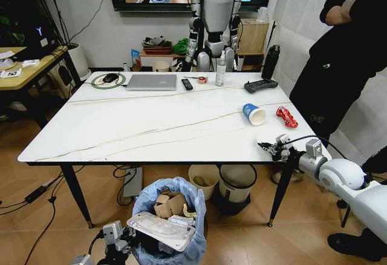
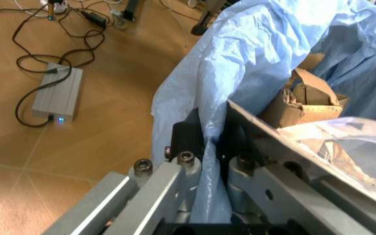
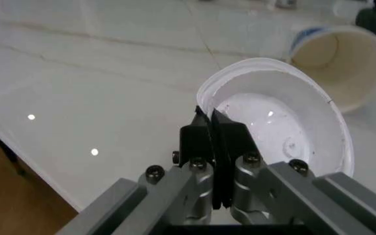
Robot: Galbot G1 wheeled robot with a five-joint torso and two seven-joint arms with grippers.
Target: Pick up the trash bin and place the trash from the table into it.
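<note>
Currently the trash bin (image 1: 168, 229), lined w/ a crinkled light-blue bag, is seen low at the near edge of the scene, in front of the surface (image 1: 151, 126), w/ wooden floor around it. Its rim and bag are pinched by the left claw (image 2: 206, 147), fingers closed narrow on the bag and bin wall. Brown cardboard (image 1: 169, 204) and a clear flat plastic tray (image 1: 160, 229) are seen inside the bin, the tray lying across the top.

At the near right corner of the surface the right claw (image 3: 213, 128) is seen, fingers closed tight on the rim of a white bowl (image 3: 286, 122), tilted w/ its hollow facing the wrist camera. Whether the bowl touches the surface can't be told.

A blue paper cup (image 1: 254, 114) lies on its side on the right part of the surface, just beyond the bowl, mouth toward the near side. A crushed red can (image 1: 286, 117) lies just right of the cup, apart from it. At the far edge a silver laptop (image 1: 152, 81) lies closed, w/ a black remote (image 1: 187, 84) just right of it.
</note>
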